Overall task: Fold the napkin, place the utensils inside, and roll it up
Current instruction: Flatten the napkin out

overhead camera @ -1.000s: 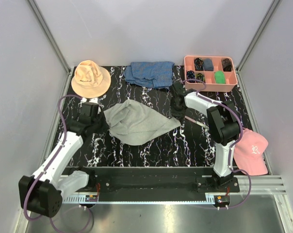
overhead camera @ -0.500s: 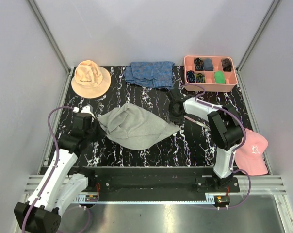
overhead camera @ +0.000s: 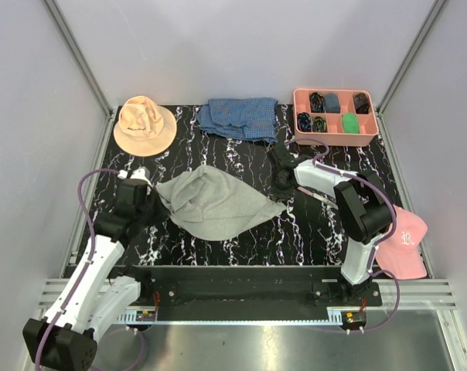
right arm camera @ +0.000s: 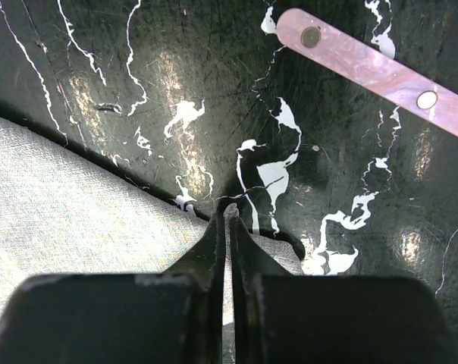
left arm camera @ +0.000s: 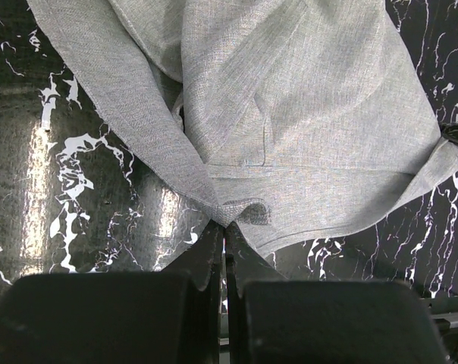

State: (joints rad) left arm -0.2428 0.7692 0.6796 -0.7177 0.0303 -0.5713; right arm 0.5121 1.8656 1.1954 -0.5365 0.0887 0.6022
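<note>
The light-grey napkin [overhead camera: 214,201] lies crumpled on the black marbled table, stretched between both arms. My left gripper [overhead camera: 155,195] is shut on its left corner; the left wrist view shows the napkin [left arm camera: 290,114] spreading away from the gripper [left arm camera: 225,225], a fold pinched in the tips. My right gripper [overhead camera: 283,195] is shut on the napkin's right corner; in the right wrist view a bit of cloth [right arm camera: 77,205] pokes out between the tips of the gripper [right arm camera: 230,211]. A utensil with a pale pink handle [right arm camera: 381,72] lies on the table just beyond, also seen as a thin utensil [overhead camera: 315,194] right of the gripper.
A tan bucket hat [overhead camera: 144,124] sits at the back left, a blue checked cloth [overhead camera: 240,117] at the back middle, a pink compartment tray [overhead camera: 368,139] with small dark items at the back right. A pink cap [overhead camera: 402,239] lies at the right edge.
My right gripper has closed on the napkin's right corner. The left arm pulled the left corner back towards the near left, drawing the cloth flatter.
</note>
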